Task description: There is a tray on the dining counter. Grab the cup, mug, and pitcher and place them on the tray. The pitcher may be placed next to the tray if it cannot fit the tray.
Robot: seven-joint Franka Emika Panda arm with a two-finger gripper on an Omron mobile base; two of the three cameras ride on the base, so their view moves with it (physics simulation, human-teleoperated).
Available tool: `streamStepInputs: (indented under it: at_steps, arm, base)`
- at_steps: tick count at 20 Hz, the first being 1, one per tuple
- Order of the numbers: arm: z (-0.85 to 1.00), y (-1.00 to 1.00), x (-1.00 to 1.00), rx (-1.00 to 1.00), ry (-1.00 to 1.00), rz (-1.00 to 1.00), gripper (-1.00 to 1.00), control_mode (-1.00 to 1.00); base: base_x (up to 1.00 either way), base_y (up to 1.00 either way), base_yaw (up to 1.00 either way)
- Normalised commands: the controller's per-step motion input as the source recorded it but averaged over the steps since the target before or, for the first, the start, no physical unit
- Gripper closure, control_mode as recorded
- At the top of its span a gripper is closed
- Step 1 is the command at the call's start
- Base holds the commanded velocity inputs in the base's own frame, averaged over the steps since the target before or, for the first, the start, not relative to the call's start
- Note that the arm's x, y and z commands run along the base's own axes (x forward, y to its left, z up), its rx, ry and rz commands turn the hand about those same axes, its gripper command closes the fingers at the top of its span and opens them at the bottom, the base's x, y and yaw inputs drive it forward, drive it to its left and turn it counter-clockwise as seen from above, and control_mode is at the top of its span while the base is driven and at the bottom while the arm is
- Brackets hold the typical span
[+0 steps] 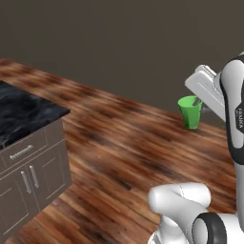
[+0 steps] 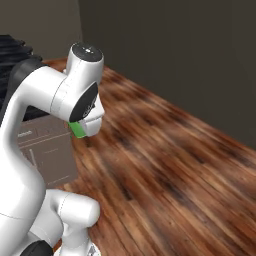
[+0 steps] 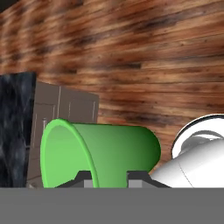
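My gripper (image 1: 196, 101) is shut on the bright green cup (image 1: 190, 112) and holds it in the air above the wooden floor. One finger is inside the rim and the other outside. In the hand view the cup (image 3: 101, 152) lies sideways across the gripper (image 3: 109, 177), with its open mouth to the left. A sliver of the cup (image 2: 77, 129) peeks out below my wrist in the right base view. The dining counter (image 1: 21, 114), with its black marble top, stands to the left, apart from the cup. The tray, mug and pitcher are out of view.
Grey cabinet doors with bar handles (image 1: 28, 181) sit under the counter top. Wooden plank floor (image 1: 124, 143) stretches to a dark wall (image 1: 119, 43) behind. My own white arm (image 2: 45, 125) blocks much of the right base view.
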Motion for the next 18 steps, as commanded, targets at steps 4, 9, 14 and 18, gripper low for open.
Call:
streamStepInputs:
  at_steps: [4, 9, 14, 18]
  arm:
    - [0.00, 0.00, 0.00, 0.00, 0.00, 0.00, 1.00, 1.00]
    - [0.00, 0.00, 0.00, 0.00, 0.00, 0.00, 1.00, 1.00]
    - [0.00, 0.00, 0.00, 0.00, 0.00, 0.00, 1.00, 1.00]
    - [0.00, 0.00, 0.00, 0.00, 0.00, 0.00, 1.00, 1.00]
  base:
    - [0.95, -0.84, 0.31]
    - [0.91, -0.92, 0.37]
    - [0.92, -0.95, 0.44]
    - [0.84, -0.98, 0.48]
